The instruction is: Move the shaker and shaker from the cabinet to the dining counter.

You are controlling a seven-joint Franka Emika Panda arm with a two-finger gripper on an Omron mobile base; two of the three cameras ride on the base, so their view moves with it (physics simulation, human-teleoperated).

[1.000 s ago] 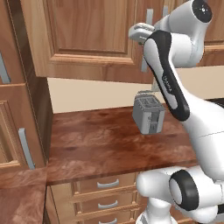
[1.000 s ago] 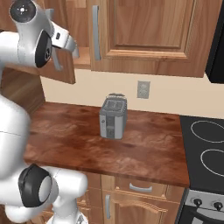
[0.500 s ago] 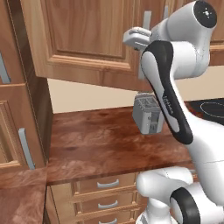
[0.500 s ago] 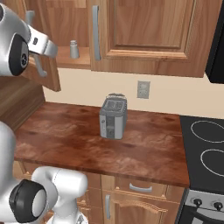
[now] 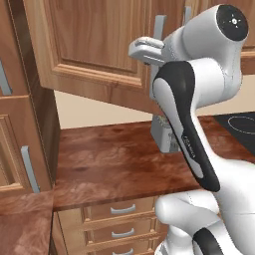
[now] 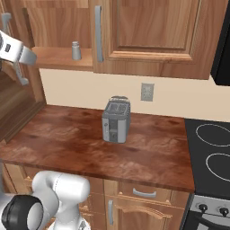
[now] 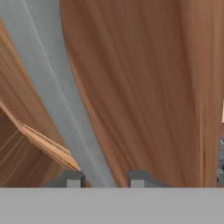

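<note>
My gripper [image 7: 105, 177] is clamped on the grey bar handle [image 7: 65, 105] of the cabinet [image 6: 148, 36] door, swung wide; one shaker [image 6: 76, 50] stands upright on the exposed shelf [image 6: 63, 60], inward of my gripper, above the table [image 6: 90, 143].

Cabinet shelf [image 6: 56, 58] bears shaker [image 6: 76, 50]; worktop [image 6: 90, 143] bears toaster [image 6: 116, 120].

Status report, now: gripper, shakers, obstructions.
Gripper shut on the cabinet door handle, door swung open. One shaker upright on the cabinet shelf, untouched. Second shaker not spotted. Nothing blocking the shelf.
</note>
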